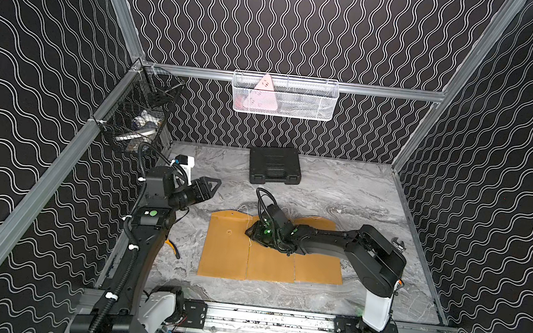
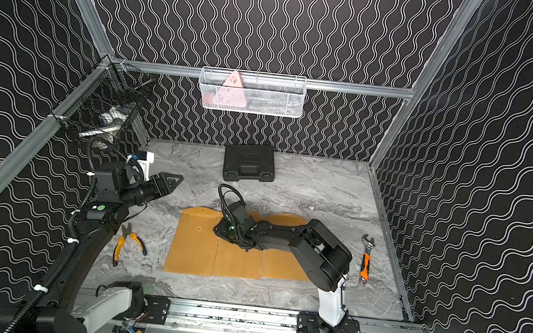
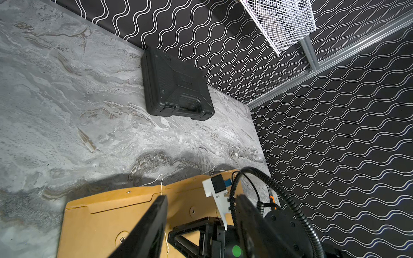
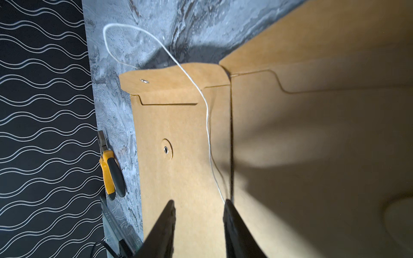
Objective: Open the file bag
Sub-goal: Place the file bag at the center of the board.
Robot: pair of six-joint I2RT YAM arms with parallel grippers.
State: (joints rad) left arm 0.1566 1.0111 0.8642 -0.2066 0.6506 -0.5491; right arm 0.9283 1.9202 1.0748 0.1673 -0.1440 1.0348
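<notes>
Kraft-brown card: three file bags lie flat, side by side, in the middle of the grey marbled worktop [image 1: 357, 190]. The leftmost file bag [image 1: 226, 247] is next to the middle bag [image 1: 270, 262], with the right-hand bag [image 1: 317, 267] beyond that.

Right arm [image 1: 328, 241] reaches low across the bags. The right jaws sit just above the leftmost file bag, close to its seam with the middle bag. In the right wrist view the jaws stand partly apart, with bare card between them and nothing clamped.

White string [image 4: 207, 120] loops off the flap [image 4: 169, 89], runs down the bag and ends against one fingertip [image 4: 230, 212]. Cannot tell whether it is pinned under it. The round button [image 4: 166, 149] has no windings on it. The flap lies open.

Left arm [image 1: 152, 216] is held up off the worktop, left of the bags. The left jaws are about half apart and empty.

Black case [image 1: 274, 166] lies by the back wall. Yellow-handled pliers [image 2: 130, 242] lie left of the bags, and an orange-handled wrench [image 2: 365, 259] lies to their right.
</notes>
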